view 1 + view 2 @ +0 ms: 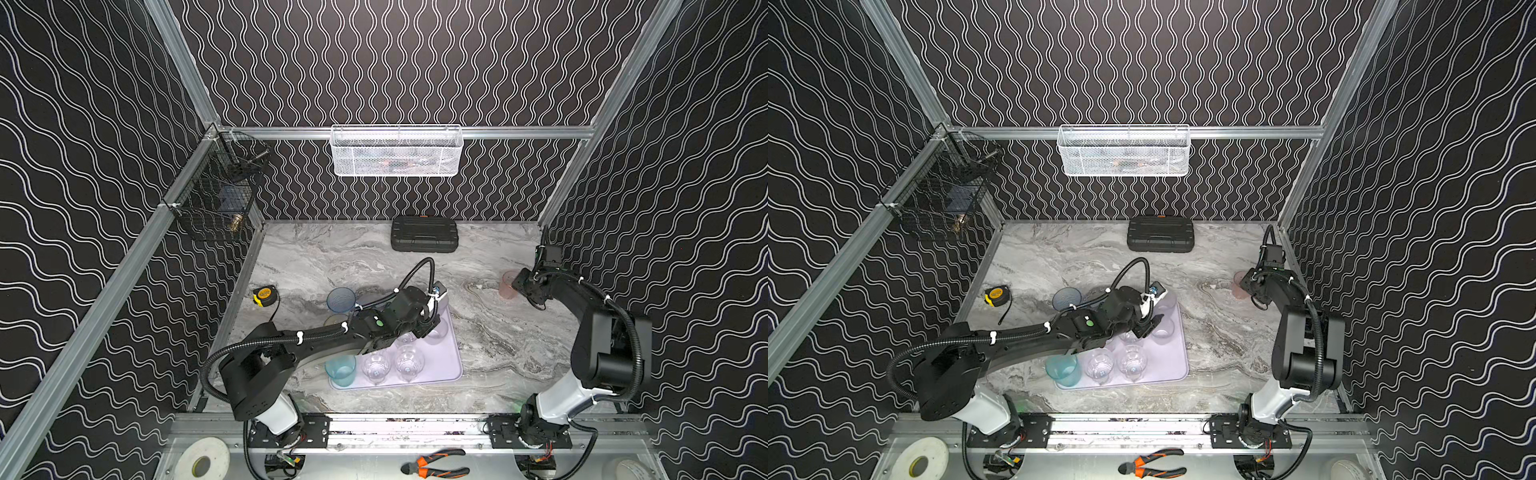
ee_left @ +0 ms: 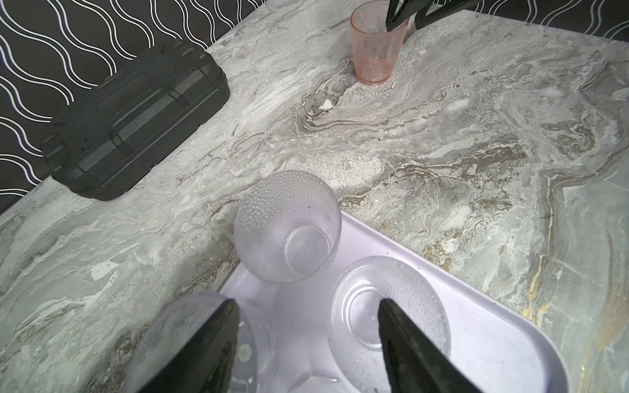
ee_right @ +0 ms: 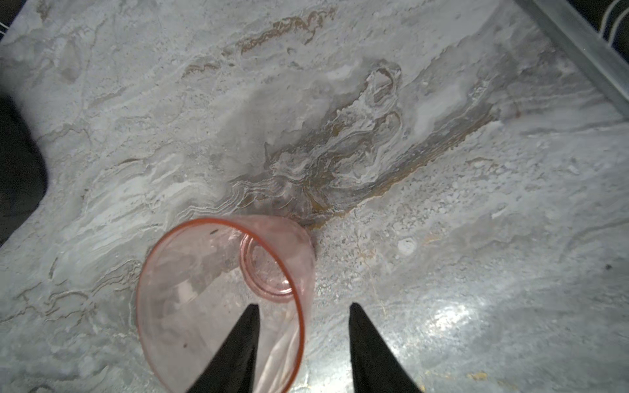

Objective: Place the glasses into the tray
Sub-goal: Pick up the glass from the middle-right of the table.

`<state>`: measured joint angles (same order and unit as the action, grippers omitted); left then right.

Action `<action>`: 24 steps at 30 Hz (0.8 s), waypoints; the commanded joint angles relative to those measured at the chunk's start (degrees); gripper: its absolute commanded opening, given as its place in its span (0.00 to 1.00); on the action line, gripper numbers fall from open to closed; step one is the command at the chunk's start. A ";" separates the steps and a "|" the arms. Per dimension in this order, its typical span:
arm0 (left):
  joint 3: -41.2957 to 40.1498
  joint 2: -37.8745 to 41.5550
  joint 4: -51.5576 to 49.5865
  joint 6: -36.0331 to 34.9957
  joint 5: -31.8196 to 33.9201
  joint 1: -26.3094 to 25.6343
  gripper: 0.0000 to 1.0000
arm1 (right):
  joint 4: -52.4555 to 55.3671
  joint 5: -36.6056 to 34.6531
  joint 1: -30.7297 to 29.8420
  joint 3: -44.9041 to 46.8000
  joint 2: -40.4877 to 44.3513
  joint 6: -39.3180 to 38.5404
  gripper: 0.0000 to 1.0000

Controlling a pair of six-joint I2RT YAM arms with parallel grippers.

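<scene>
The lilac tray [image 1: 446, 365] holds a teal glass [image 1: 340, 370], at least three small clear glasses [image 1: 376, 365] and at least two frosted ones [image 2: 289, 224]. My left gripper [image 2: 308, 303] hovers open over the tray's far end with nothing between its fingers. A blue glass [image 1: 340, 299] and an amber one [image 1: 336, 320] stand behind my left arm, which hides whether they are on the tray. The pink glass [image 3: 221, 299] stands upright on the marble at the far right. My right gripper [image 3: 304, 306] is open astride its rim, one finger inside and one outside.
A black ribbed case [image 1: 424, 233] lies at the back wall. A yellow tape measure [image 1: 264, 295] sits at the left. A white mesh basket [image 1: 397, 151] and a black wire basket [image 1: 216, 195] hang on the walls. Pliers [image 1: 436, 463] and a tape roll [image 1: 202, 461] lie on the front ledge.
</scene>
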<state>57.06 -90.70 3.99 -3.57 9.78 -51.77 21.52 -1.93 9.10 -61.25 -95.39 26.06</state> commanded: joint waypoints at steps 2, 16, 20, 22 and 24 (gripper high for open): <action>0.06 0.73 0.40 -1.52 1.45 -0.08 0.69 | -2.22 2.58 -0.05 1.06 -0.42 1.01 0.34; -0.32 4.91 -1.03 -6.04 5.01 0.26 0.70 | 0.70 3.34 -3.02 -0.19 3.43 -0.32 0.07; -0.11 7.18 -3.27 -6.62 5.51 0.68 0.70 | 3.59 2.24 -7.07 -1.38 5.82 -1.52 0.06; 0.17 8.56 -5.39 -6.49 4.99 0.96 0.70 | 5.26 1.86 -9.16 -2.14 7.34 -2.24 0.06; -0.02 10.35 -8.07 -6.20 3.69 1.54 0.70 | 7.21 1.48 -11.76 -3.14 9.01 -3.08 0.05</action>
<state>56.71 -81.93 -0.62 -8.75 14.55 -50.72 25.41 0.64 -0.58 -63.07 -88.14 24.56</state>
